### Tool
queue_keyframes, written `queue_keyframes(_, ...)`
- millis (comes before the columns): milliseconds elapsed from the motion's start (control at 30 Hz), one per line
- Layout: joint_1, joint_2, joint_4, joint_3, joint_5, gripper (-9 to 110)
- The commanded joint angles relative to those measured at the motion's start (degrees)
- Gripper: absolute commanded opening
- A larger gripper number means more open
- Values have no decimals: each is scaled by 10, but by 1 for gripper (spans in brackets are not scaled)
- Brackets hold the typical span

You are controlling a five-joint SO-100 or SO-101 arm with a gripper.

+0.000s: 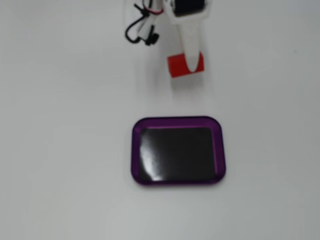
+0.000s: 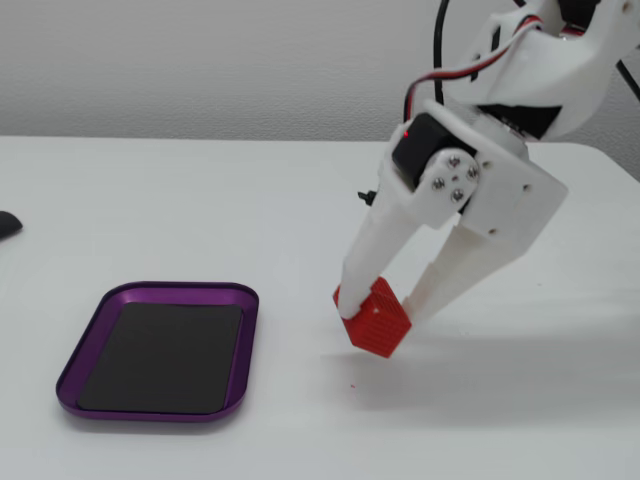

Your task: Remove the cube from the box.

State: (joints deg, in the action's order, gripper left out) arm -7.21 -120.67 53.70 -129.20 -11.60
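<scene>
Both fixed views show the white gripper [image 2: 382, 308] clamped on the cube [image 2: 377, 318]. The red block sits pinched between the two fingers, one finger [image 2: 372, 252] on its left side and the other on its right in the side-on fixed view. The cube is tilted, one corner pointing down, at or just above the table [image 2: 200, 210]; I cannot tell whether it touches the surface. A soft shadow lies under it.

In the fixed view from above, a single white finger [image 1: 190, 47] runs down across the middle of the cube [image 1: 176, 66], with red showing on either side of it. The picture is blurred here, so the cube's surface texture is not readable.

The box [image 1: 136, 150] lies well apart from the cube. In the view from above it sits lower in the frame, cube beyond its far edge. In the side-on view the box [image 2: 85, 345] is at lower left, cube to its right on open table. Purple rim, glossy black floor, nothing inside.

Black and red-white cables [image 1: 140, 30] hang beside the wrist. A small dark object [image 2: 8, 224] sits at the left edge of the side-on view; cannot identify it.
</scene>
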Motion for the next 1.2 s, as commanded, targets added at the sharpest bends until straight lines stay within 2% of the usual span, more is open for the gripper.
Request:
queue_keyframes(0,-11,-22,-40,-40,-4,0)
queue_keyframes(233,-6,-20,-97,-55,-27,0)
queue_keyframes(600,-4,-20,-96,-56,-26,0)
queue_keyframes(1067,52,-24,-93,-55,-28,0)
queue_keyframes(1167,52,-24,-94,-55,-27,5)
